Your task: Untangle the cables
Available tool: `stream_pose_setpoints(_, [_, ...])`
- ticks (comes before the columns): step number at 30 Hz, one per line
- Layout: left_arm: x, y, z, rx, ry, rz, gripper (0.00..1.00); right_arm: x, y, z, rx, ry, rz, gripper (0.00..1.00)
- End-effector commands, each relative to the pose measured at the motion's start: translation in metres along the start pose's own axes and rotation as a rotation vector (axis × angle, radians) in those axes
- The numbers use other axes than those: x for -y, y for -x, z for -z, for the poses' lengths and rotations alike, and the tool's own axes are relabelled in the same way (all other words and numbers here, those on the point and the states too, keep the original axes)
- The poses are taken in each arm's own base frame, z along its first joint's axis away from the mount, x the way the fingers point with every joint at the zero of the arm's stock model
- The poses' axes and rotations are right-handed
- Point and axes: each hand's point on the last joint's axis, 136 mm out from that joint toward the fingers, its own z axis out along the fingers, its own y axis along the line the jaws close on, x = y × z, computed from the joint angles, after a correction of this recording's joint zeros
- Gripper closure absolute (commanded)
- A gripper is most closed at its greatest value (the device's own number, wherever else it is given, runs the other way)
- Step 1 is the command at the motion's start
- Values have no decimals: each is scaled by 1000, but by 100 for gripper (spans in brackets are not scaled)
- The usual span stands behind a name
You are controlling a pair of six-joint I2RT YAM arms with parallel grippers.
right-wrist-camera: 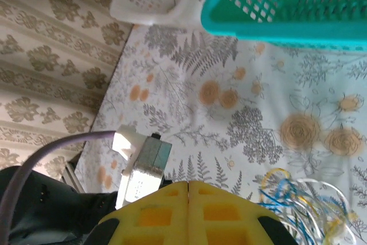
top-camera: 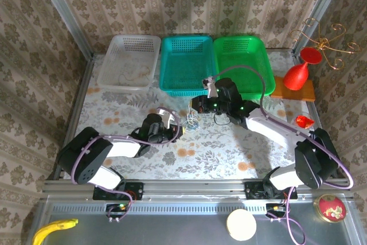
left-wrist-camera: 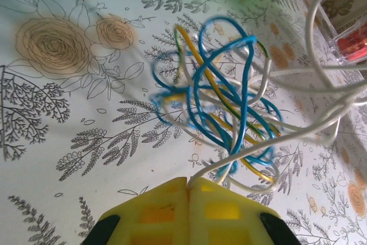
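The cables point(left-wrist-camera: 223, 101) are a loose tangle of blue, yellow and white cords lying on the floral tablecloth. In the top view the cables point(top-camera: 192, 120) sit mid-table between the two grippers. My left gripper point(left-wrist-camera: 189, 182) is shut on a white cord that runs out of its yellow fingertips into the tangle. From above, the left gripper point(top-camera: 178, 127) sits just left of the bundle. My right gripper point(right-wrist-camera: 188, 183) is shut, and a white cord hangs from its fingertips. The cables point(right-wrist-camera: 298, 210) lie to its lower right. In the top view the right gripper point(top-camera: 194, 106) hangs just above the bundle.
Three baskets line the back: white point(top-camera: 129, 61), teal point(top-camera: 186, 64), green point(top-camera: 243, 64). A red goblet point(top-camera: 298, 73) stands on a wooden board point(top-camera: 309, 93) at the right. The left arm's camera block point(right-wrist-camera: 143, 164) is close beside my right fingers.
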Motion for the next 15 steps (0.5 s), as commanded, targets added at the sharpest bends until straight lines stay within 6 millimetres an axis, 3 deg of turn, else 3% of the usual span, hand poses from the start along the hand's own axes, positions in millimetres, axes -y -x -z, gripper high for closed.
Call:
stream_pose_setpoints(1, [3,8,9,31,20,-24,100,-23,24,15,75,48,19,100])
stream_pose_setpoints(6, [4,17,22,37,60,-73,99,-16,19,9,67,43,3,100])
stream_pose_setpoints(8, [6,23,29,44,70,-90,72,-16,17,8,64,50,0,100])
stream_pose_setpoints(11, [12,31,40,65,76,-123,46,-3,7,-5,30,29,-17,100])
stream_pose_setpoints(15, [21,41,55,102,68,-166,31,0,1,-10,7,31,-24,100])
